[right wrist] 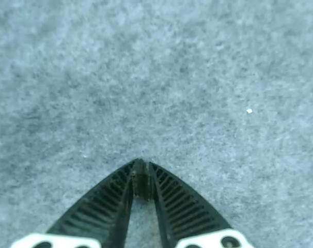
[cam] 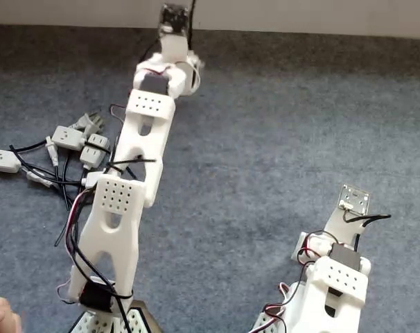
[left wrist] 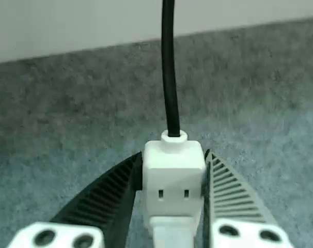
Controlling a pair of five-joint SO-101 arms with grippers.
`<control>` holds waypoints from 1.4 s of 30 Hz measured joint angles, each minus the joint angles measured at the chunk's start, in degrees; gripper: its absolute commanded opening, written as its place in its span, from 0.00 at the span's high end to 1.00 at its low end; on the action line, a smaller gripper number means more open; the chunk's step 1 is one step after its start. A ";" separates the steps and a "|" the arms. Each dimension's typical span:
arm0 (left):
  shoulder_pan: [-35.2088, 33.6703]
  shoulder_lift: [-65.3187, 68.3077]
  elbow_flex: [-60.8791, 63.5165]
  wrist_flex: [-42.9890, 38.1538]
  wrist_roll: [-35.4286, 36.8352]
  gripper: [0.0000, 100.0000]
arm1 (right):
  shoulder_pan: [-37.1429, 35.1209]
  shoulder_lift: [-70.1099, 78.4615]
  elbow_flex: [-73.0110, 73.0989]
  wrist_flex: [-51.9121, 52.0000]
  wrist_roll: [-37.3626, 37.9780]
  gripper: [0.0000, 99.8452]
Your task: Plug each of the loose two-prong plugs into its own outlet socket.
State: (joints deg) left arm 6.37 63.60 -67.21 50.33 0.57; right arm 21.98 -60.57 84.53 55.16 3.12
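My left gripper (left wrist: 173, 155) is half open around a white outlet socket (left wrist: 173, 178) with two slots facing the camera; a black cord (left wrist: 169, 67) runs out of its far end. In the high view this left arm stretches to the far edge of the carpet, its gripper (cam: 174, 19) near the wall. Several white plugs and sockets (cam: 75, 142) lie tangled in thin black wires at the left, among them a two-prong plug (cam: 91, 123) and a socket block (cam: 2, 160). My right gripper (right wrist: 141, 181) is shut with nothing in it, just above bare carpet.
Grey-blue carpet (cam: 265, 139) covers the whole work surface, open between the two arms. The right arm (cam: 335, 277) stays folded at the near right. A pale wall (left wrist: 68, 26) runs along the far edge.
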 measured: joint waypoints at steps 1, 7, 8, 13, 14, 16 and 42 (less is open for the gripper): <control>0.35 0.00 1.05 -0.09 -0.62 0.78 | 0.00 0.00 0.00 0.00 0.00 0.99; 0.70 0.00 1.67 -0.35 -0.35 0.77 | 0.00 0.00 0.00 0.00 0.00 0.99; 0.70 0.00 1.67 -0.35 0.79 0.77 | 0.00 0.00 0.00 0.00 0.00 0.99; 0.70 0.00 -3.16 6.24 2.37 0.77 | 0.00 0.00 0.00 0.00 0.00 0.99; 0.44 -0.18 -5.45 8.88 2.37 0.77 | 0.00 0.00 0.00 0.00 0.00 0.99; -0.53 -1.23 -10.55 14.59 2.37 0.76 | 0.00 0.00 0.00 0.00 0.00 0.99; -46.86 -14.07 -6.24 50.46 -9.49 0.77 | -0.09 -0.09 1.58 -1.67 0.00 0.99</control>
State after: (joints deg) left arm -40.48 49.54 -73.45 100.79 -8.92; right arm 21.89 -60.66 86.11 53.49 3.12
